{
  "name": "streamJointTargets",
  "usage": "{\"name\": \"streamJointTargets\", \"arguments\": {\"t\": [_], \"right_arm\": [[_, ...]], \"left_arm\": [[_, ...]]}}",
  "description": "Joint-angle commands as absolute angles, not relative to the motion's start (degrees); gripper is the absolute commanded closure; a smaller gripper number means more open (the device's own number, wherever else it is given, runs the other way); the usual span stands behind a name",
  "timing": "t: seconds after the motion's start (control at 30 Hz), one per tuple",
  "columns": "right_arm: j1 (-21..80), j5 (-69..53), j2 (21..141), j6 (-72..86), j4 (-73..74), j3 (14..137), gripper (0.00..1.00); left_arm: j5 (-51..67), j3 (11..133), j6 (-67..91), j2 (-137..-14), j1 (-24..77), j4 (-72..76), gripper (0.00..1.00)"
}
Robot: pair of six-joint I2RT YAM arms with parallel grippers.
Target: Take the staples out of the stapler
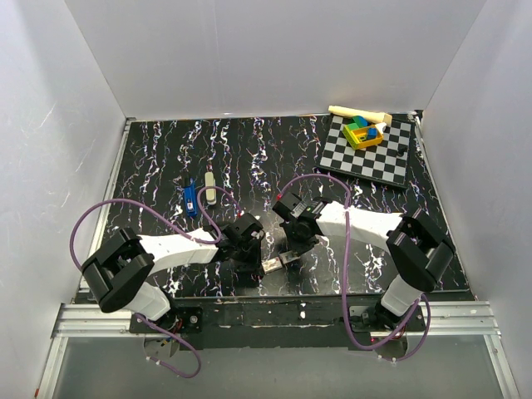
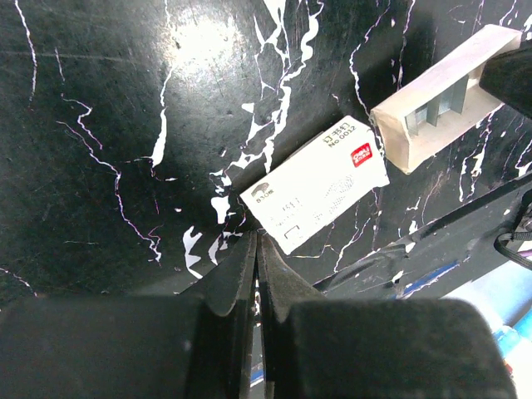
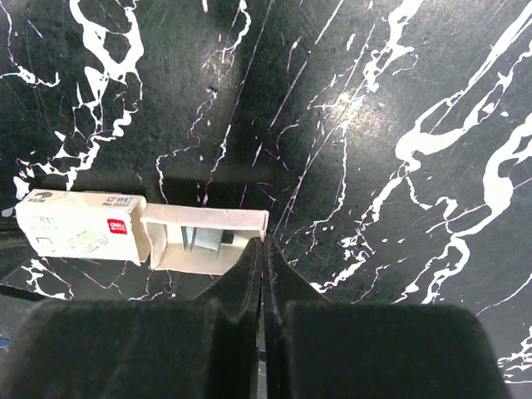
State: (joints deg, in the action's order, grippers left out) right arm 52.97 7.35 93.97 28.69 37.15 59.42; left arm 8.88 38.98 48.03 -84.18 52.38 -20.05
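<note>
Only the top view catches the stapler (image 1: 190, 199): slim, dark blue, lying on the black white-veined bench (image 1: 150, 150), up-left of the staple box (image 1: 278, 262) and well apart from it. The wrist views miss it. There we get the box instead: white card sleeve (image 2: 316, 195) with a red label, pale tray (image 3: 208, 218) slid out, grey staples (image 3: 208, 239) inside. Left fingers (image 2: 237, 274) are clenched on nothing, tips just beside the sleeve. Right fingers (image 3: 245, 274) are clenched empty too, tips just beside the tray's open end. Both pairs sit at the box, neither near the stapler.
</note>
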Motion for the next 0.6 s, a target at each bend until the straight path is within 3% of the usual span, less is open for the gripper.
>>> {"name": "streamJointTargets", "arguments": {"t": [0.0,0.57], "right_arm": [[53.3,8.2,94.7,29.0,36.9,61.1,0.99],[54.6,7.4,96.8,29.4,36.2,62.1,0.99]], "left_arm": [[5.2,38.9,47.8,-85.0,52.9,-20.7,1.00],[2.4,38.5,47.9,-85.2,53.0,-22.1,1.00]]}}
